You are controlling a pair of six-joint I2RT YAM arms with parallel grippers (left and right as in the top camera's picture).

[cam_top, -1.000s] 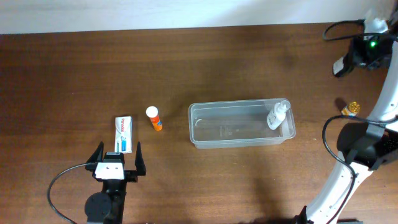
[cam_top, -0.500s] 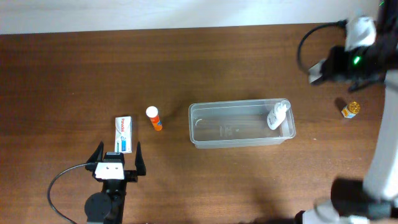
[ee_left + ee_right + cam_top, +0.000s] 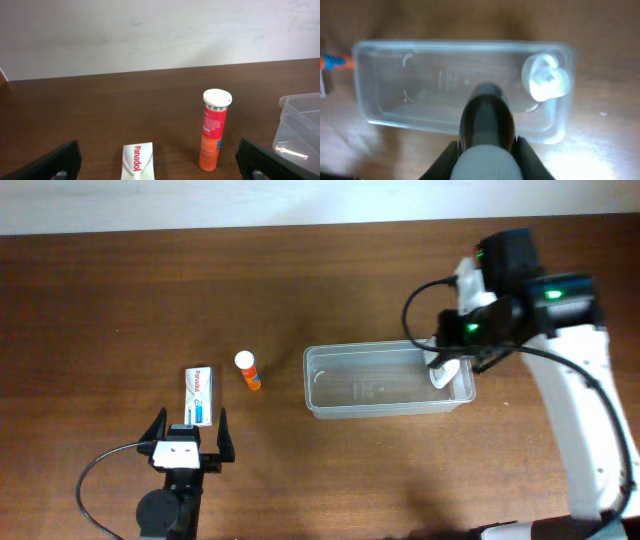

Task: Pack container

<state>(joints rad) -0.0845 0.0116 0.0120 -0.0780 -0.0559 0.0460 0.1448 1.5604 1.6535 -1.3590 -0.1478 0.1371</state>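
Note:
The clear plastic container (image 3: 380, 408) lies at mid-table and fills the right wrist view (image 3: 445, 75). A white spray bottle (image 3: 441, 374) lies in its right end (image 3: 546, 77). My right gripper (image 3: 455, 345) hovers over that right end, shut (image 3: 487, 157) on a dark bottle with a white ribbed cap (image 3: 487, 125). An orange tube with a white cap (image 3: 248, 370) stands left of the container (image 3: 214, 130). A white Panadol box (image 3: 201, 394) lies beside it (image 3: 137, 161). My left gripper (image 3: 190, 418) is open and empty just in front of the box (image 3: 157, 167).
The right arm's white link (image 3: 580, 410) runs down the right side of the table. A black cable (image 3: 95, 470) loops by the left arm's base. A white wall lies beyond the table's far edge (image 3: 150, 75).
My right arm has swung in from the far right edge to above the container's right end. The left arm, the box and the tube have not moved.

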